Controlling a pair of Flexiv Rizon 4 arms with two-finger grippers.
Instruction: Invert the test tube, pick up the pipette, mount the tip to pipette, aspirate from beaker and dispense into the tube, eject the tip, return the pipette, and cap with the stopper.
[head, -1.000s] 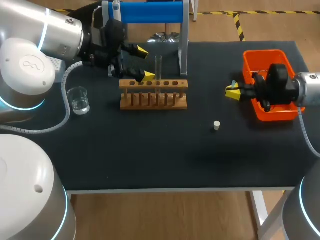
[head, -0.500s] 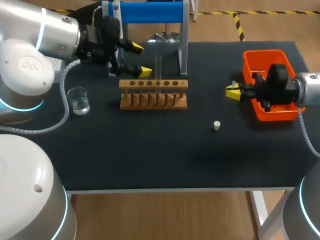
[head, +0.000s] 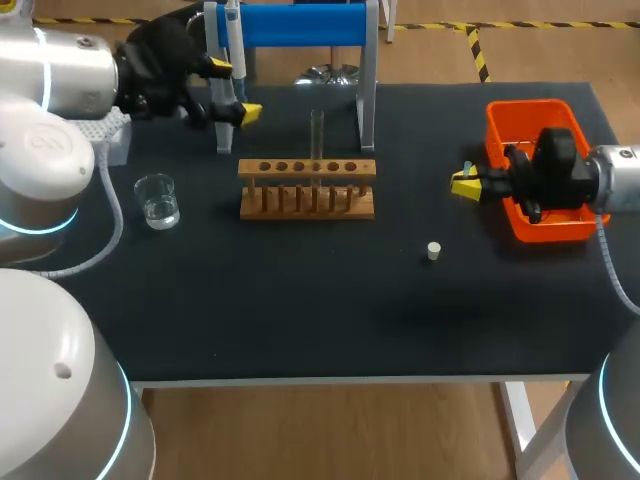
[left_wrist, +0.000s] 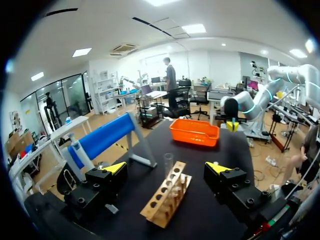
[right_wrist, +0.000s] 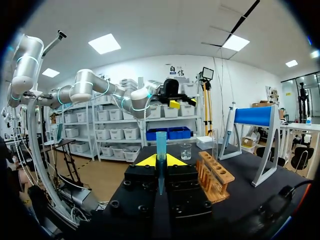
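Left tool (head: 234, 90) is hovering released, its 2 yellow fingers spread wide, just beside the pipette (head: 233, 40) hanging on the blue stand (head: 300, 24) at the back of the table (head: 300, 320). In the left wrist view the pipette is lying off to one side of the tool, outside its fingers rather than between them. The wooden rack (left_wrist: 167, 197) and the test tube (left_wrist: 168, 165) are sitting straight ahead of the tool. The tube is standing upright in the rack with its mouth up, so the step in hand is looking like the pipette pick-up.

The next move is calling for the tool to turn toward the stand, bring the pipette's body between the 2 fingers and close on it before lifting it off. The stand's post is standing close beside the pipette and is likely crowding one finger.

The right tool (right_wrist: 160, 161) is waiting well apart, just in front of the orange bin (head: 540, 112). It is clenched on a blue tip (right_wrist: 160, 142) standing upright, wide end up, ready for mounting.

A beaker (head: 157, 200) of clear liquid is sitting near the left tool, on the robot's side of it. The white stopper (head: 434, 250) is lying loose on the table, nearer the right tool.
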